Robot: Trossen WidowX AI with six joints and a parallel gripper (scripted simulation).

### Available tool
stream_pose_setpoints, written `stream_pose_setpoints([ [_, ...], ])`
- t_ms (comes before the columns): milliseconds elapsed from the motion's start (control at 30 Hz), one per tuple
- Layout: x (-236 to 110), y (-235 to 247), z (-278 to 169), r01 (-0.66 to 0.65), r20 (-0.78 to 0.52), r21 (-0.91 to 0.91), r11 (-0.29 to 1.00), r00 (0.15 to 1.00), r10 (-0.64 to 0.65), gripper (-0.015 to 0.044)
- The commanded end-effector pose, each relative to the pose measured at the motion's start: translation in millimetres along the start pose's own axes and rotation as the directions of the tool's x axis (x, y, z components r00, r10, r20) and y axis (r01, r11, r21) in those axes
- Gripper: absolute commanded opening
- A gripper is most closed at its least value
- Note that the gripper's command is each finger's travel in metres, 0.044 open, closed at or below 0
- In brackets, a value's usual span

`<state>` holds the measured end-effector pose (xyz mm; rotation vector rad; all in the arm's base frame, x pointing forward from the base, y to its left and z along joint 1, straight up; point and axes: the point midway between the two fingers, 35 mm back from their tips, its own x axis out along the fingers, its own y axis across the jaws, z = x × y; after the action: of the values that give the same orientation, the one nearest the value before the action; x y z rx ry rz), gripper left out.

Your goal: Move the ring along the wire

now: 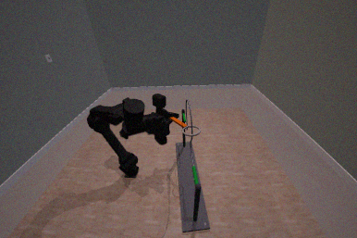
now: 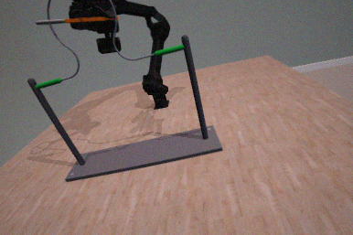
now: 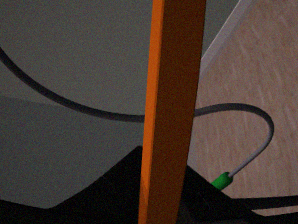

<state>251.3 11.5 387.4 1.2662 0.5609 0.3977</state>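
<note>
From my seat the arm is reaching up into the upper left of the exterior view, jaws clenched on the orange handle, which lies about level there. The ring shows best in the top view, a thin grey hoop at mid-frame just right of the handle's end, above the far end of the base plate. In the exterior view it's edge-on at the far left, so I can't tell how close it sits to the grey wire looping up and around the gripper. That loop crowds the wrist on both sides. Two dark posts stand on the plate, each with a green section at the top. On the wrist cam the handle runs bottom to top through mid-frame with the wire curving behind it on both sides, and the wooden tabletop shows at the upper right
</note>
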Motion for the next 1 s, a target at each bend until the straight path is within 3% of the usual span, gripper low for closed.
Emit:
stream_pose_setpoints([
  [0, 1, -1, 3, 0.032, 0.005, -0.046, 0.998, 0.999, -0.032, -0.015],
  [967, 0, -16, 6, 0.254, 0.085, -0.362, 0.897, 0.967, -0.239, -0.015],
])
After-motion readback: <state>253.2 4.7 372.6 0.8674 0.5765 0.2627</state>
